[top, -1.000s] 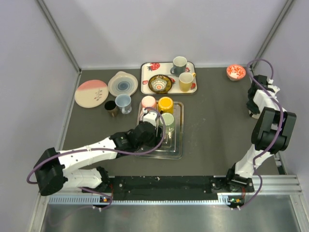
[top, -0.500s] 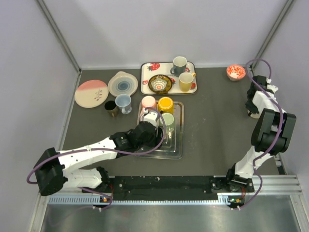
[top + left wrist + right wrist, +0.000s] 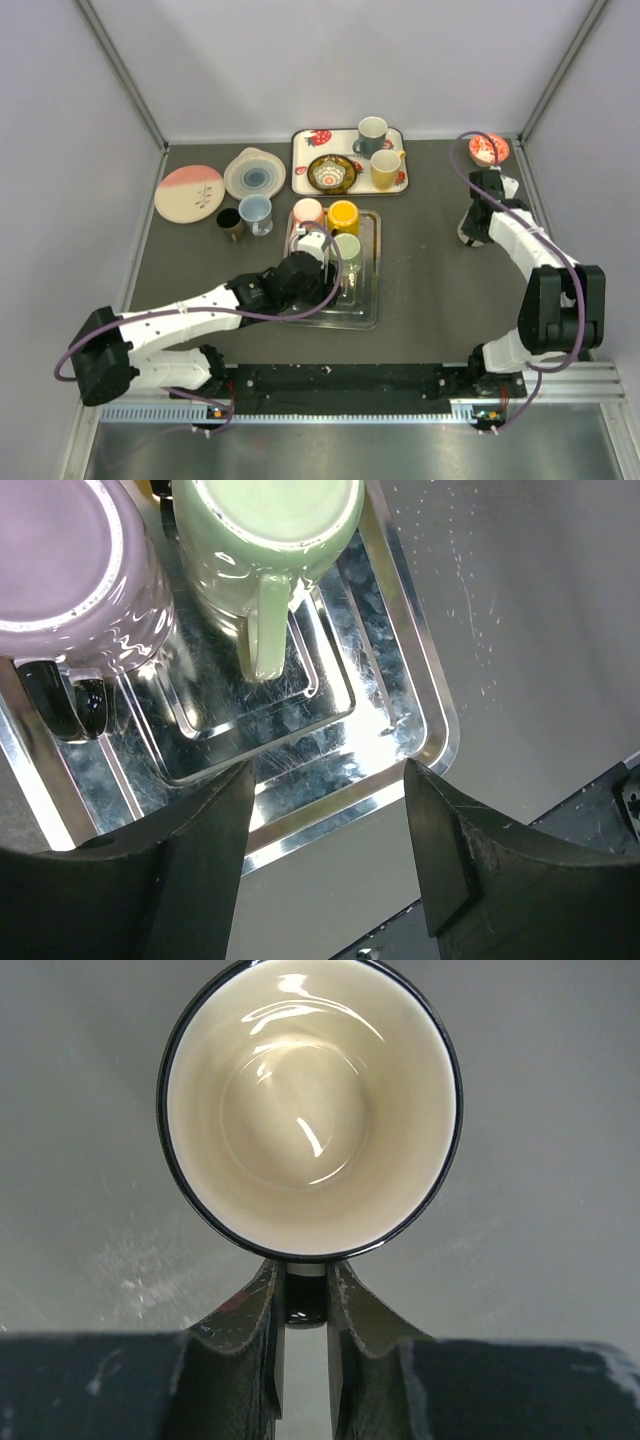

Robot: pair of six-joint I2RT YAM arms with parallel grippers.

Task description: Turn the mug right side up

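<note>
Gripping round mug (image 3: 310, 1110) by handle, right fingers (image 3: 245, 1325) closed (glossy cream interior up), left fingers (image 3: 185, 870) apart over steel tray (image 3: 300, 775).

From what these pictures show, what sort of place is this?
Probably a robot test cell, not a real kitchen: plain grey walls enclose a dark table, two arms are bolted at its edge, and mugs stand on trays, such as the metal tray.
</note>
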